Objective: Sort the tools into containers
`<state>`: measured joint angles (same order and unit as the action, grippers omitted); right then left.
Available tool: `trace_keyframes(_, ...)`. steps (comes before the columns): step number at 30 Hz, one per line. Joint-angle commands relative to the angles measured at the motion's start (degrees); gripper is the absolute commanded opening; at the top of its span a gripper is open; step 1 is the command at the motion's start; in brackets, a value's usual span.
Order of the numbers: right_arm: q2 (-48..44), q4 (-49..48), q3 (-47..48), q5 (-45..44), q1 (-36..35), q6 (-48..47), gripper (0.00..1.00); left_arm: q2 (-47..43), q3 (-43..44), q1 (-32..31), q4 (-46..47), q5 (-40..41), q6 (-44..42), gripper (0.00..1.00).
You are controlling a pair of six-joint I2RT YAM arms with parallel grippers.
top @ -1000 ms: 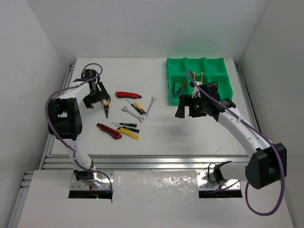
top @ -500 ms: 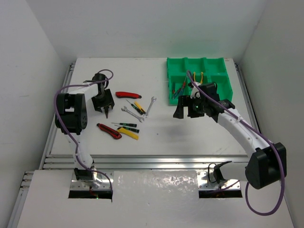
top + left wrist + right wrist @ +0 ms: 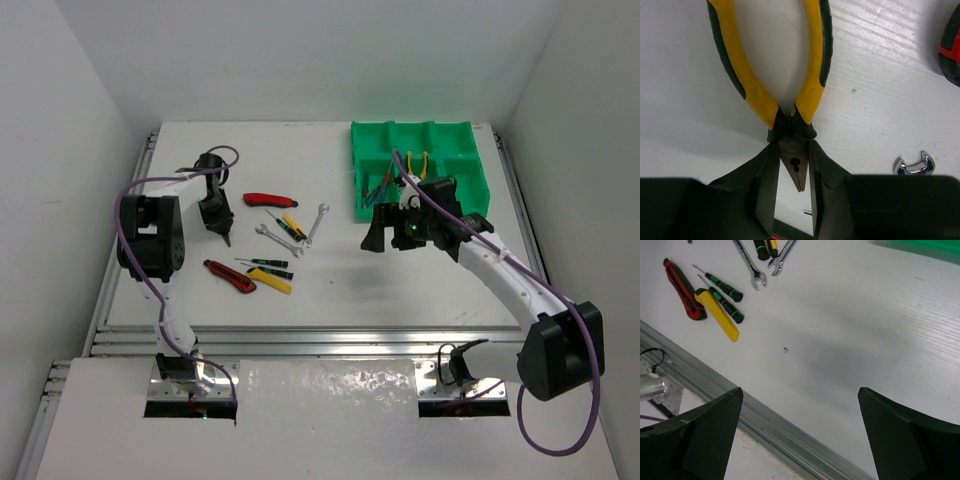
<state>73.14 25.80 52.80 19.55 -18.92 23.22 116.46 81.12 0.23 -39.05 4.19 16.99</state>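
L gripper [image 3: 792,162] is clamped on the yellow-handled pliers [image 3: 788,127], fingers [image 3: 765,185] pinching either side of the bare steel nose just below the pivot. The handles splay toward the top of the wrist frame. In the top view that's mid-left, over the white table [image 3: 400,290]. Can't tell if the pliers are clear of the table or touching it. R gripper [image 3: 800,392] is spread wide w/ nothing in it, hanging over bare table just below-left of the green tray [image 3: 357,195] in the top view.

Handling, my read: the pliers are rigid steel, not fragile, heaviest near the head, so a pinch by the pivot should balance OK. But the nose is smooth & tapered, so it could slide or twist in a fast swing, and the handles are free to flap. The rubbery sleeves would give more friction if a regrasp is needed. The tray sits upper right, well apart from the L gripper. Another yellow-handled pair [image 3: 420,162] lies in its middle column (row unclear), prob. the right slot. The red utility knife [image 3: 265,199] & a wrench [image 3: 318,222] lie between
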Motion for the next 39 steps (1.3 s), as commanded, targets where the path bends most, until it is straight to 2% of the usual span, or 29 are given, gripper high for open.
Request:
trace_keyframes(1, -1.51, -5.57, -1.29, 5.04, -0.33, 0.51, 0.99, 1.4, -0.43, -2.07, 0.81, -0.85, 0.14, 0.0)
trace_keyframes(5, -0.81, -10.33, -3.49, 10.5, -0.24, 2.17, 0.99, -5.61, -4.03, -3.92, 3.01, -0.84, 2.6, 0.0)
trace_keyframes(12, 0.86, -15.25, -4.8, 13.49, -0.33, 4.72, 0.99, -11.87, -5.53, -8.58, 4.07, 1.88, 3.92, 0.0)
trace_keyframes(14, 1.21, -19.29, -5.68, 15.42, -0.24, 6.47, 0.99, -13.89, -5.97, -9.1, 4.33, 1.79, 4.1, 0.0)
trace_keyframes(22, 11.13, -28.87, -1.57, 21.49, -0.33, 17.01, 0.98, -18.55, -8.7, -11.04, 5.83, 0.39, 4.63, 0.0)
trace_keyframes(29, 16.59, -32.57, -0.33, 21.94, -2.17, 22.12, 0.98, -19.43, -8.7, -11.39, 5.12, -0.67, 4.45, 0.0)
trace_keyframes(33, 18.78, -36.34, -0.15, 21.93, -3.14, 25.47, 0.98, -23.64, -9.93, -11.74, 5.65, -1.19, 5.42, 0.0)
trace_keyframes(39, 23.62, -44.96, -0.15, 18.95, -5.5, 38.63, 0.97, -30.66, -15.45, -12.45, 7.75, -3.22, 6.47, 0.0)
